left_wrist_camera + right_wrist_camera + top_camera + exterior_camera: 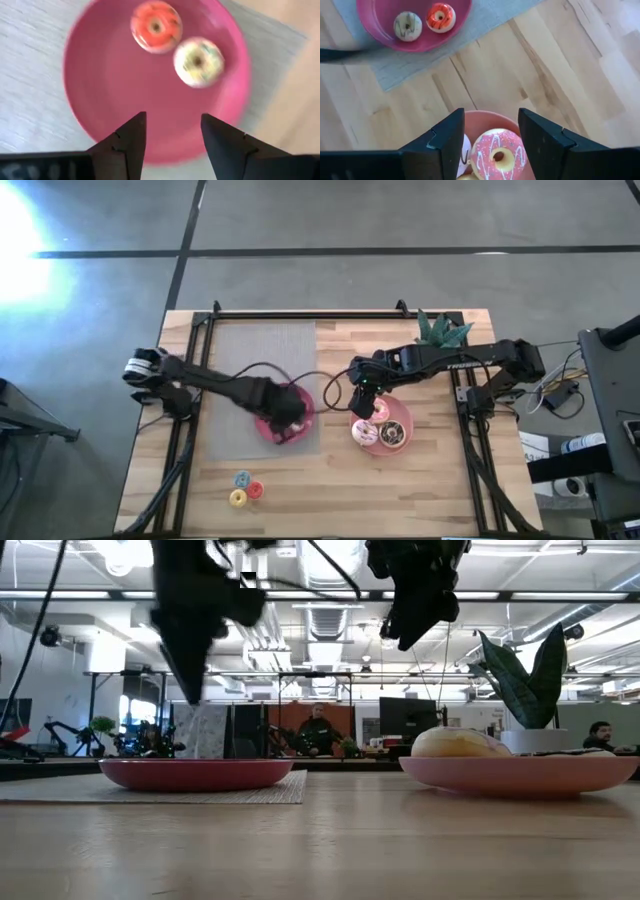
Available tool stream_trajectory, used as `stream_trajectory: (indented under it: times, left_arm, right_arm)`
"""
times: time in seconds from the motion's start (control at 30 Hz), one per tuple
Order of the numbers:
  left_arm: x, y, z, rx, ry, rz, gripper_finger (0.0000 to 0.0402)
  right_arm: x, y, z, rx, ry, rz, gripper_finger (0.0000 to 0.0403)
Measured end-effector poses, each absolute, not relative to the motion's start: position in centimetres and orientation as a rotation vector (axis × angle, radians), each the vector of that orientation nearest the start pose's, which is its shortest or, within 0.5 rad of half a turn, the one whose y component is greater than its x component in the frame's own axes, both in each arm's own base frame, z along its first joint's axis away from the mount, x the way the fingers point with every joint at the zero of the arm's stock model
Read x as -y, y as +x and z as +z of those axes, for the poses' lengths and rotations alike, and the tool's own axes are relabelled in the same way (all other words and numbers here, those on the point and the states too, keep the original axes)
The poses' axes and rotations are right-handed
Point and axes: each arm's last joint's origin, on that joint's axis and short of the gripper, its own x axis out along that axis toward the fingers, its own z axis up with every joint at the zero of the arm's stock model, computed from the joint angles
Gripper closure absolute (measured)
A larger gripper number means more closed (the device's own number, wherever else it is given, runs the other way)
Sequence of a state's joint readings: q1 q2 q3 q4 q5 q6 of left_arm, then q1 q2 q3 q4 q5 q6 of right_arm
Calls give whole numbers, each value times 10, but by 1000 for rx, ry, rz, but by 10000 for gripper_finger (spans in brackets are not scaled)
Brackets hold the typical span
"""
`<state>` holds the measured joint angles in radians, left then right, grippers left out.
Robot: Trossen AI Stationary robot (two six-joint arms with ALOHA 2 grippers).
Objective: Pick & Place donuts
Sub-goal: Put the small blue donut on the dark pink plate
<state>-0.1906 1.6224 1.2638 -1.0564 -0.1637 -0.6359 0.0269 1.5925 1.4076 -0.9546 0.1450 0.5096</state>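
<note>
My left gripper (288,412) hangs open over the dark pink plate (268,430) on the grey mat; in its wrist view the open fingers (172,130) stand above the plate's rim (90,75). In that plate lie an orange-red donut (156,26) and a pale sprinkled donut (198,61). My right gripper (365,395) is open (491,127) above the lighter pink plate (400,442), which holds a pink iced donut (497,155) and a white one (465,152). Three tiny donuts (245,488) lie on the wood near the table's near edge.
A grey mat (250,355) covers the table's left middle. A potted plant (442,330) stands at the far right, behind my right arm. In the low view both grippers hang well above the plates (195,772) (520,772). People sit in the room beyond.
</note>
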Motion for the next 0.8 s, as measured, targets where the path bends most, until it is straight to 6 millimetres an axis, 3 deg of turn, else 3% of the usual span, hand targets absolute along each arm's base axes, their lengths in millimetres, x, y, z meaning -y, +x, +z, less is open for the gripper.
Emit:
stream_trajectory:
  times: [0.17,0.43,0.6,0.8]
  left_arm:
    - [86,266,247,-1364,-456,283,239]
    - [139,227,217,-1458,-623,123,239]
    - [152,207,195,-1502,-693,217,239]
    - [157,195,184,-1523,-720,304,239]
  right_arm:
    - [-7,317,289,-1102,344,-352,226]
    - [-8,323,285,-1054,346,-284,227]
    - [-8,326,285,-1020,351,-274,227]
    - [-9,327,285,-1008,360,-275,227]
